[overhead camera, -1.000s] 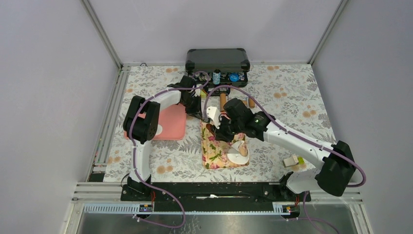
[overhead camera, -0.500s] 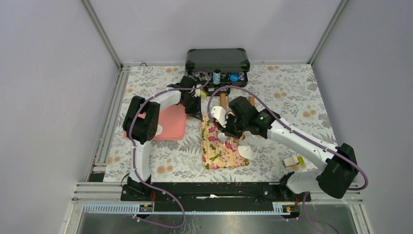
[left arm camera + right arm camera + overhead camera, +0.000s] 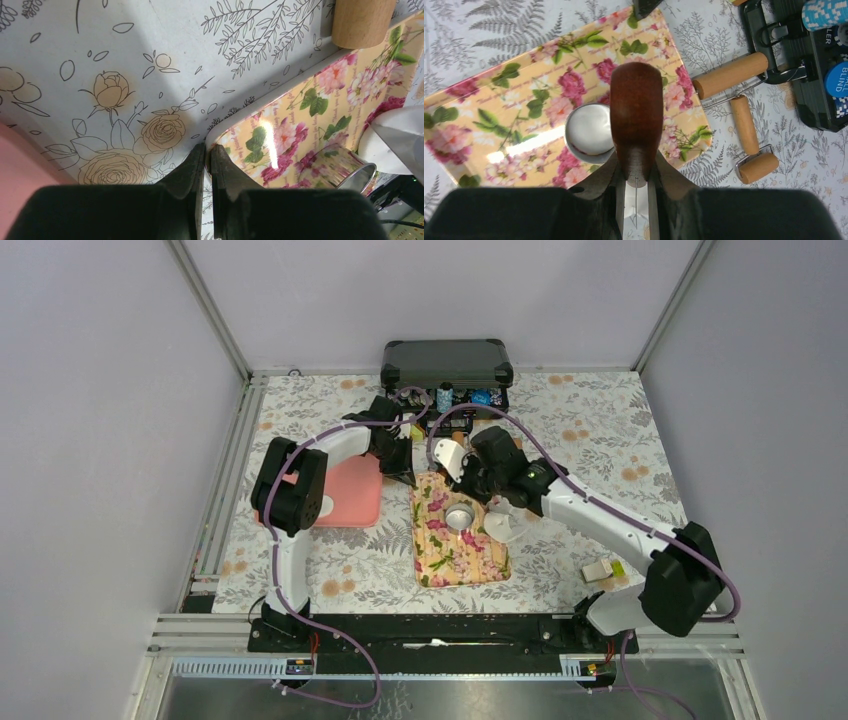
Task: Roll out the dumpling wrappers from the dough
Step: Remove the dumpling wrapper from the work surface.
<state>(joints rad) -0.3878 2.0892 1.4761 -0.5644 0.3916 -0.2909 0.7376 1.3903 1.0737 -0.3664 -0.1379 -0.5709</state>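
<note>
Your right end effector (image 3: 636, 167) is clenched on a brown wooden handle (image 3: 636, 110) near the round silver tin (image 3: 586, 157) on the floral tray (image 3: 524, 95). The dough (image 3: 591, 125) seems to be the white piece beside that tin. Your left end effector (image 3: 204, 155) is clenched at the tray's corner. Next, probably free the dough for rolling.

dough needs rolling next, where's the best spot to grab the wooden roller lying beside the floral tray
Grip the roller by its straight middle handle, coming down from above with the jaws across its width. It lies flat, and both end barrels sit on wire yokes, so they'd likely spin.
</note>
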